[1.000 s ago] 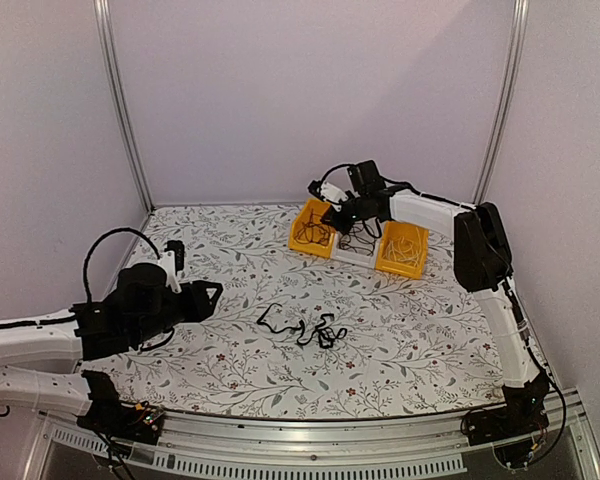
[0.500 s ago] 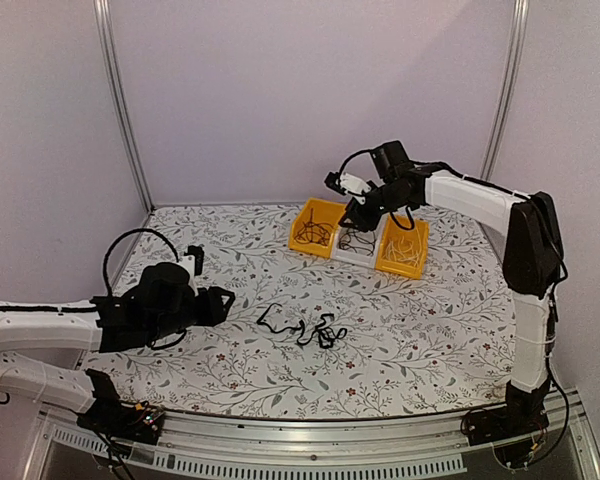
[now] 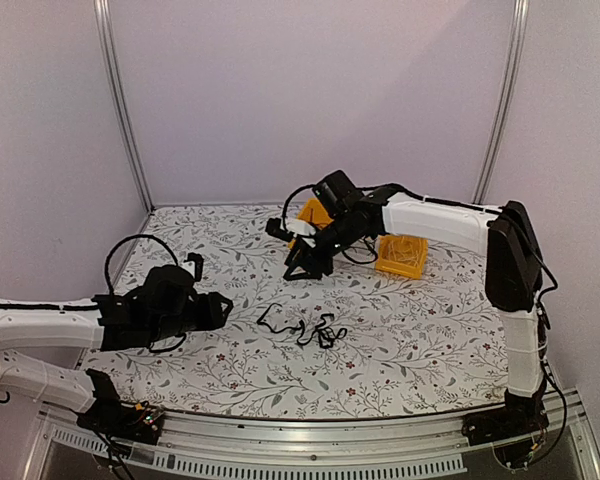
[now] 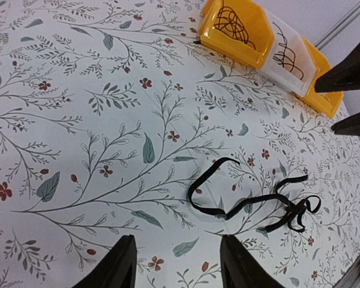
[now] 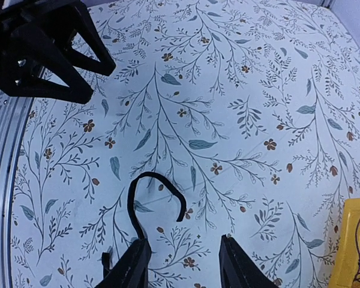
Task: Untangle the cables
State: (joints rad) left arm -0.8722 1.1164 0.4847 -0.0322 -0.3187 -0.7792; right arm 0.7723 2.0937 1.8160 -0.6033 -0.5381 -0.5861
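A flowered table (image 3: 430, 320) fills the lower half of the overhead view. The right arm (image 3: 440, 215) rises from the lower right corner, bends at the right edge and reaches back toward the centre. The left arm (image 3: 40, 330) lies low along the lower left, pointing to the middle.

A row of bins (image 3: 395, 268) sits at the upper centre, partly hidden behind the right arm; in the left wrist view they show at the upper right, yellow at each end and a pale one between, each with thin wire coiled inside.

The cables (image 3: 305, 328) lie flat on the table just below centre, a loose black tangle of strands with one open loop toward the left (image 4: 252, 201); that loop curls in the lower middle of the right wrist view (image 5: 153, 175).

The right gripper (image 3: 305, 270) hangs above the table between bins and cables, fingers spread and holding nothing (image 5: 183, 264). The left gripper (image 3: 223, 308) sits left of the cables, apart from them, fingers likewise wide and holding nothing (image 4: 177, 267).
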